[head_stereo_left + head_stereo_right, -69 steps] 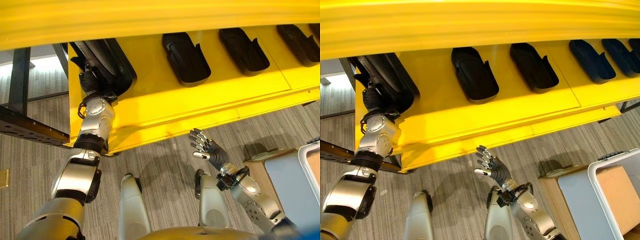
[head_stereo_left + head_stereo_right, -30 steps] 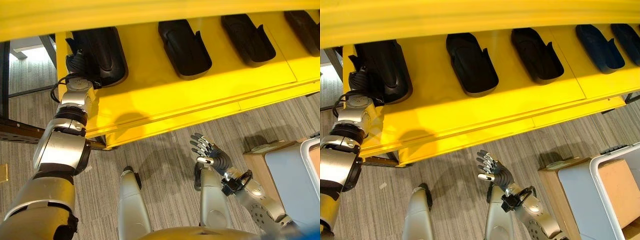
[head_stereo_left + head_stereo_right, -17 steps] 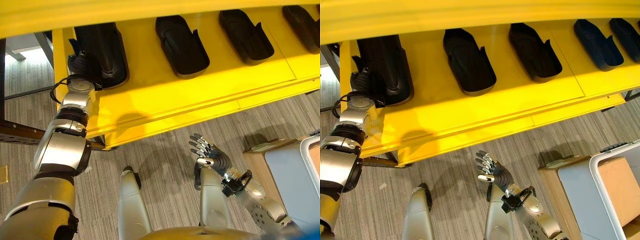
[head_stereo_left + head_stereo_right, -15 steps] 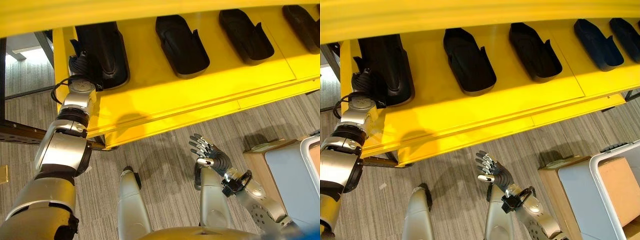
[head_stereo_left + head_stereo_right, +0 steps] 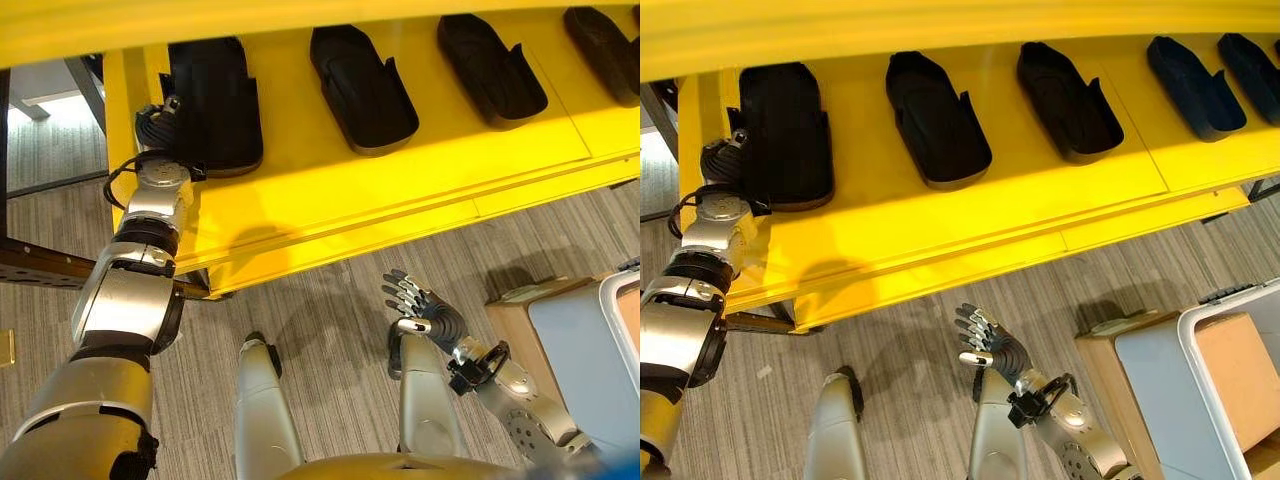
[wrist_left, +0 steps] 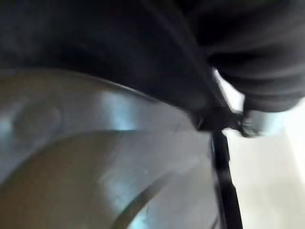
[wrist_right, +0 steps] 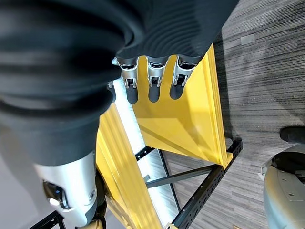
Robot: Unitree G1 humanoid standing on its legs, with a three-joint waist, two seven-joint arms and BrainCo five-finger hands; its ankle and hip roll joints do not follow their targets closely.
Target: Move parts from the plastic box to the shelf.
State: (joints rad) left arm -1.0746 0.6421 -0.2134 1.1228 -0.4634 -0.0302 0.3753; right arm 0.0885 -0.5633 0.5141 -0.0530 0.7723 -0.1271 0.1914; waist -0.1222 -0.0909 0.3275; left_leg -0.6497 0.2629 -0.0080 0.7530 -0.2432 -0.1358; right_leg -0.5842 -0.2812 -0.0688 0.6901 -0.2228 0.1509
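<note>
Left eye view: black part (image 5: 213,105) lies flat on the yellow shelf (image 5: 330,200), leftmost of a row.
Left hand (image 5: 155,125): beside it; fingers' state unclear.
Right hand (image 5: 425,312): fingers spread, empty.
Progress: this part looks placed; plastic box (image 5: 1230,385) awaits.

Three black parts (image 5: 940,120) and three blue ones are counted on one yellow shelf (image 5: 970,225), and one plastic box (image 5: 1230,385) is seen on the floor beside one brown carton (image 5: 1102,372).
</note>
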